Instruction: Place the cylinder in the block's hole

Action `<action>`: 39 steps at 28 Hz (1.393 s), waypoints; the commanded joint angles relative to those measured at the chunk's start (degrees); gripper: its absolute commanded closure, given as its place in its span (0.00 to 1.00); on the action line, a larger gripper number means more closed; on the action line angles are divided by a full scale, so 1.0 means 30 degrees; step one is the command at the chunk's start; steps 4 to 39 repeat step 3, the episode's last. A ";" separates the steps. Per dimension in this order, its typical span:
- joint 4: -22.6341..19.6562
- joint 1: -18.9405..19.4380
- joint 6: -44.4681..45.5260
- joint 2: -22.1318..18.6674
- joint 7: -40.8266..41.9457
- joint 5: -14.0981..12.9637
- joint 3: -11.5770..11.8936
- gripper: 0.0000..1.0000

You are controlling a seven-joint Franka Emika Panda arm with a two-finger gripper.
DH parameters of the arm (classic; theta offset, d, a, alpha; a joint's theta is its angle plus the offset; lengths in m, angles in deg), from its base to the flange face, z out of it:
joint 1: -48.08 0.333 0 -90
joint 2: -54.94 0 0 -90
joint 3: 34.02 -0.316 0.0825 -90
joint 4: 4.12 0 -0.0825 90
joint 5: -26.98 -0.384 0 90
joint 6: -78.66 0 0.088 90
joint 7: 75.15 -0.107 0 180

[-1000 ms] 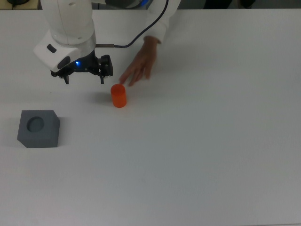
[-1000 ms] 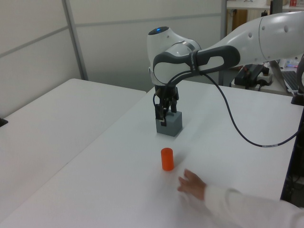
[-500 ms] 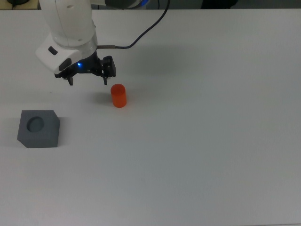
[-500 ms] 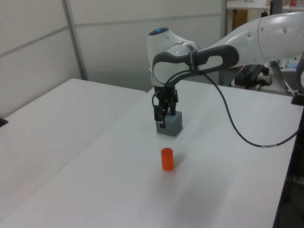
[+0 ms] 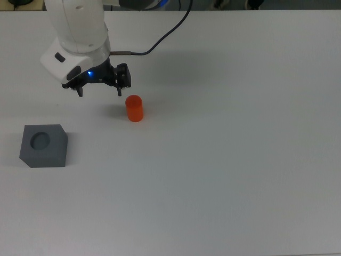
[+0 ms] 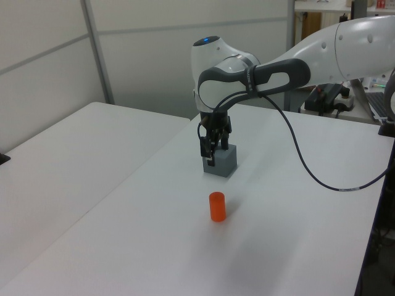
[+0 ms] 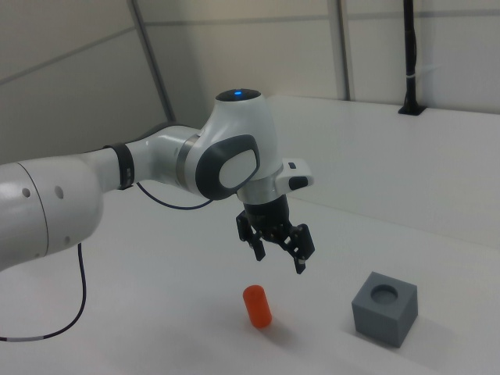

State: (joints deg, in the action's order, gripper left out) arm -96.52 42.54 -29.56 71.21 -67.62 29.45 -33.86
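Top view: bare white matte table; black cable trails from white arm. Small matte bright orange cylinder stands upright, just right of and below black two-finger gripper. Jaws spread wide, holding nothing. Dark grey matte block with round hole sits well apart, lower left.

Left view: gripper overlaps block, partly hiding it; cylinder nearer camera, unobstructed.

Right view: gripper hangs above table, seemingly clear of cylinder; block to the right view's right.
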 commanded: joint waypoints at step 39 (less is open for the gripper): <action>0.0301 0.0057 0.0770 -0.0003 0.0183 -0.0149 0.0063 0.00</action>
